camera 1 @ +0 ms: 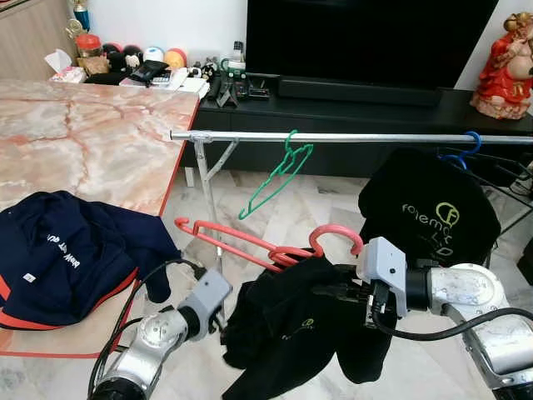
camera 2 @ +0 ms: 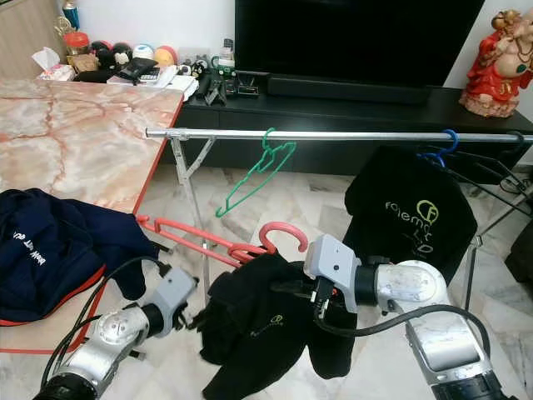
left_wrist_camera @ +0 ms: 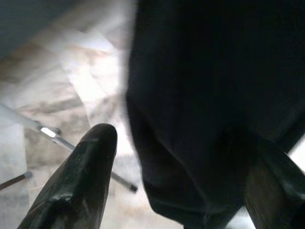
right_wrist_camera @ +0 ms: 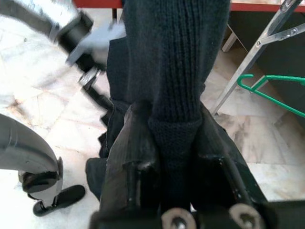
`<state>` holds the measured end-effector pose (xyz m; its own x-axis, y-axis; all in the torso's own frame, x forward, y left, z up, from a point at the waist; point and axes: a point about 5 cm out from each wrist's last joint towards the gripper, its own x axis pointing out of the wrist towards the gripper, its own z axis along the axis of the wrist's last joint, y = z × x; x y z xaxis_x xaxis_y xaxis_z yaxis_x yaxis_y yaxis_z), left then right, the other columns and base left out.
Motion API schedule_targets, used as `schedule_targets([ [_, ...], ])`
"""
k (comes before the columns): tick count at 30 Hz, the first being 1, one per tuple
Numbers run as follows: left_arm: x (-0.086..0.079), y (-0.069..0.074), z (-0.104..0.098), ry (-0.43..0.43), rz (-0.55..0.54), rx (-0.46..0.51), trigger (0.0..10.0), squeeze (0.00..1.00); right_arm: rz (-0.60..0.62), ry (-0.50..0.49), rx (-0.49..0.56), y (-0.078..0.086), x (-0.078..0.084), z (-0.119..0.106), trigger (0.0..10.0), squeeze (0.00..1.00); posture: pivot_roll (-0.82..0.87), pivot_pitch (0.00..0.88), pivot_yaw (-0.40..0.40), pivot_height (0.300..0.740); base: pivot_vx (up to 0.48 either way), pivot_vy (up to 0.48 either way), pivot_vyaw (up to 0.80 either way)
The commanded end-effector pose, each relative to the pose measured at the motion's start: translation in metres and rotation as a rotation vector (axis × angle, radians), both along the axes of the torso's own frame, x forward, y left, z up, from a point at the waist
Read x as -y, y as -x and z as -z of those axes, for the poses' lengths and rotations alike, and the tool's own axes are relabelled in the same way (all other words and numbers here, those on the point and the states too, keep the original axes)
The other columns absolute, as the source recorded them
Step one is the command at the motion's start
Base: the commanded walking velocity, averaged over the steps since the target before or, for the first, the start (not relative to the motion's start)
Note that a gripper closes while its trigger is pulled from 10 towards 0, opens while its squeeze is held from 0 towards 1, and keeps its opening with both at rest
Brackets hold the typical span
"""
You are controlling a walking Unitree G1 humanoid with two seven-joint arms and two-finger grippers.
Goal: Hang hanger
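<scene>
The red hanger (camera 1: 250, 242) carries a black garment (camera 1: 287, 329) and hangs in the air below the rail (camera 1: 350, 137), its hook (camera 1: 337, 237) pointing up, well under the bar. The right gripper (right_wrist_camera: 174, 143) is clamped on the ribbed collar of the garment, just under the hook, and so it carries the load. The left gripper (left_wrist_camera: 181, 181) has its fingers apart around the lower part of the cloth, and I cannot tell if they touch it. On the rail hang a green hanger (camera 1: 279, 179), empty, and a blue hanger (camera 1: 466, 150) with a black shirt (camera 1: 429, 208). A worktop (camera 1: 92, 133) with a navy garment (camera 1: 67, 246) stands to the left. I judge that the step is getting the garment's other shoulder onto the hanger's bare arm. The next move needs the left gripper to grasp the cloth and draw it over the hanger's bare end.
</scene>
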<state>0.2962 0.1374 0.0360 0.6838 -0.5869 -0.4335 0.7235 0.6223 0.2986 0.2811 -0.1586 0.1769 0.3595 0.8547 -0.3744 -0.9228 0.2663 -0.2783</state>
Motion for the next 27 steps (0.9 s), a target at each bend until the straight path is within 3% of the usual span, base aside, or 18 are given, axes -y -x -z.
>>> schedule_targets([
  [1, 0.004, 0.002, 0.005, -0.052, 0.052, 0.003, 10.0, 0.00, -0.017, -0.014, 0.029, 0.003, -0.004, -0.009, 0.0, 0.00, -0.04, 0.075, -0.043, 0.740, 0.000, 0.000, 0.00],
  [5, 0.002, 0.002, 0.006, -0.074, 0.061, 0.014, 10.0, 0.00, -0.025, -0.015, 0.024, 0.005, -0.008, -0.009, 0.0, 0.00, -0.03, 0.076, -0.046, 0.740, 0.000, 0.000, 0.00],
  [10, -0.004, 0.006, 0.013, -0.183, 0.119, 0.017, 10.0, 0.00, -0.041, -0.006, 0.016, 0.006, -0.010, -0.008, 0.0, 0.00, -0.03, 0.076, -0.048, 0.740, 0.000, 0.000, 0.00],
  [16, -0.006, 0.018, 0.027, -0.261, 0.204, -0.044, 10.0, 0.00, -0.025, -0.018, 0.020, 0.002, -0.014, -0.010, 0.0, 0.00, -0.02, 0.076, -0.046, 0.740, 0.000, 0.000, 0.00],
  [22, -0.005, 0.016, 0.029, -0.238, 0.151, -0.043, 10.0, 0.00, -0.018, -0.041, 0.035, -0.001, -0.019, -0.012, 0.0, 0.00, -0.02, 0.075, -0.044, 0.740, 0.000, 0.000, 0.00],
  [27, -0.002, 0.006, 0.022, -0.176, 0.067, -0.013, 10.0, 0.00, -0.020, -0.063, 0.043, -0.005, -0.025, -0.015, 0.0, 0.00, -0.02, 0.072, -0.045, 0.740, 0.000, 0.000, 0.00],
])
